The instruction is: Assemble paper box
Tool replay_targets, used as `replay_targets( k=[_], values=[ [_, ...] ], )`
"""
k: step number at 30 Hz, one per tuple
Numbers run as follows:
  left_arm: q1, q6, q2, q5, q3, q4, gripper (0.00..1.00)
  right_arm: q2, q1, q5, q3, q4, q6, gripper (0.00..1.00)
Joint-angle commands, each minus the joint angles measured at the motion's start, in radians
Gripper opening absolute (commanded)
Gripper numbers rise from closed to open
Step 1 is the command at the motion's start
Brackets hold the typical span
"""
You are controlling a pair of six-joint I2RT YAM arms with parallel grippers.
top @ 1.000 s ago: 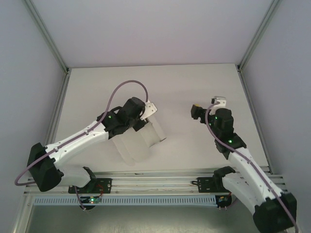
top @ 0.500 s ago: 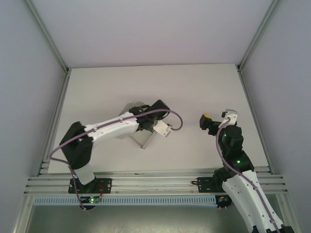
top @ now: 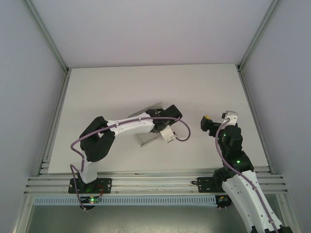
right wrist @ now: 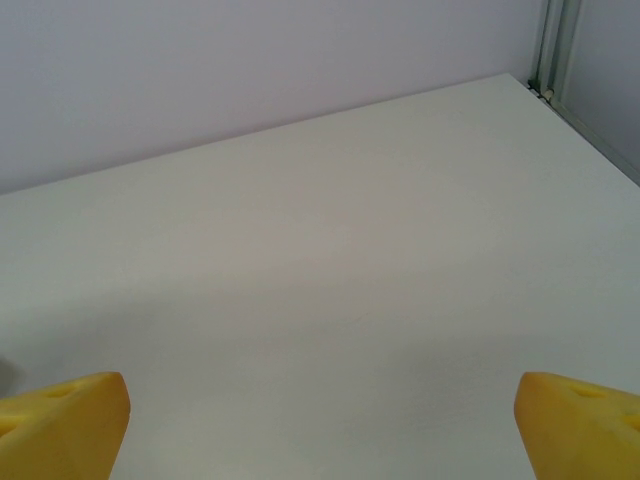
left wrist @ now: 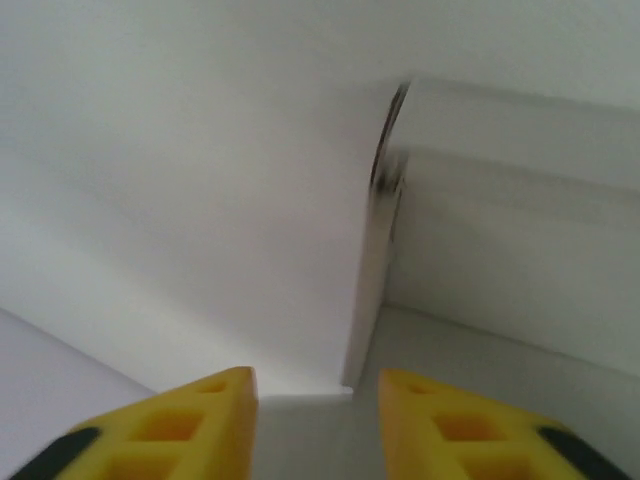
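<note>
Though partly covered by the left arm (top: 129, 125), paper box (top: 146, 140): lies near the middle of the desk (top: 97, 92), a little left of centre; white card, shows one greyish panel below the arm's wrist and another edge above it.
Box shape: cannot tell from above whether flat or folded; up close, shows creased white panels meeting at a corner.
Card edge (left wrist: 368, 290): stands upright in the left wrist view, thin, shadowed dark at its top, and ends just ahead of the gap between the fingertips.
Left claw (left wrist: 315, 425): released, with jaws parted and a clear gap; pinches nothing; hovers close against the box, aimed at that edge.
Left fingertips (left wrist: 200, 425): yellow with hollow cells, set either side of the foot of the card edge; appear apart from it.
Right claw (top: 218, 118): released, with jaws spread wide; grasps nothing; hangs over bare desk on the right, well apart from the box.
Right fingertips (right wrist: 70, 415): yellow, sit at the two lower corners of the right wrist view with plain desk between.
Right arm (top: 235, 150): rises from the near right edge, wrist turned toward the desk centre.
Purple cable (top: 183, 131): loops out beside the left wrist, just right of the box.
</note>
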Motion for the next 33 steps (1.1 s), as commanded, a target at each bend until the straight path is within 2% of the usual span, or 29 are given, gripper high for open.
replay_targets(
  k=[1, 2, 4, 5, 6, 9, 12, 15, 17, 19, 22, 24, 25, 27, 30, 31, 33],
  values=[
    [-0.010, -0.113, -0.012, 0.029, 0.064, -0.094, 0.50, 0.007, -0.014, -0.017, -0.011, 0.008, -0.013, 0.98],
    [-0.011, -0.126, -0.024, 0.046, 0.059, -0.098, 0.54, 0.010, -0.015, -0.028, -0.008, 0.006, -0.012, 0.98],
    [-0.011, -0.154, -0.060, 0.082, 0.033, -0.074, 0.71, 0.017, -0.015, -0.051, -0.003, 0.009, -0.013, 0.98],
    [-0.011, -0.179, -0.079, 0.099, 0.022, -0.059, 0.98, 0.022, -0.015, -0.059, -0.003, 0.012, -0.014, 0.98],
    [-0.010, -0.213, -0.103, 0.112, 0.009, -0.033, 1.00, 0.028, -0.016, -0.067, -0.002, 0.014, -0.015, 0.98],
    [-0.010, -0.369, -0.199, 0.138, -0.033, 0.065, 1.00, 0.074, -0.016, -0.120, 0.007, 0.021, -0.018, 0.98],
    [0.013, -0.673, -0.296, 0.103, -0.044, 0.161, 1.00, 0.145, -0.012, -0.223, 0.022, 0.054, -0.026, 0.98],
    [0.065, -1.078, -0.421, 0.069, -0.112, 0.256, 1.00, 0.228, 0.028, -0.319, 0.030, 0.113, -0.022, 0.98],
    [0.082, -1.347, -0.521, -0.013, -0.223, 0.350, 1.00, 0.289, 0.095, -0.293, 0.037, 0.141, -0.007, 0.98],
    [0.090, -1.598, -0.646, -0.082, -0.382, 0.451, 1.00, 0.359, 0.202, -0.200, 0.054, 0.154, -0.008, 0.98],
    [0.095, -1.850, -0.848, -0.177, -0.616, 0.540, 1.00, 0.477, 0.342, -0.095, 0.092, 0.168, -0.018, 0.98],
    [0.111, -2.059, -0.972, -0.277, -0.730, 0.514, 1.00, 0.551, 0.392, -0.070, 0.129, 0.177, -0.044, 0.98],
    [0.137, -2.090, -1.019, -0.264, -0.760, 0.484, 1.00, 0.577, 0.403, -0.071, 0.148, 0.182, -0.067, 0.98],
    [0.211, -2.060, -1.078, -0.112, -0.770, 0.380, 1.00, 0.621, 0.404, -0.106, 0.194, 0.187, -0.156, 0.98],
    [0.304, -2.021, -1.067, 0.008, -0.768, 0.330, 1.00, 0.676, 0.387, -0.150, 0.283, 0.185, -0.299, 0.98],
    [0.330, -1.999, -1.047, 0.058, -0.765, 0.326, 1.00, 0.699, 0.371, -0.193, 0.317, 0.170, -0.335, 0.98],
    [0.367, -1.932, -0.992, 0.168, -0.752, 0.330, 1.00, 0.756, 0.314, -0.368, 0.383, 0.140, -0.413, 0.98]
  ],
)
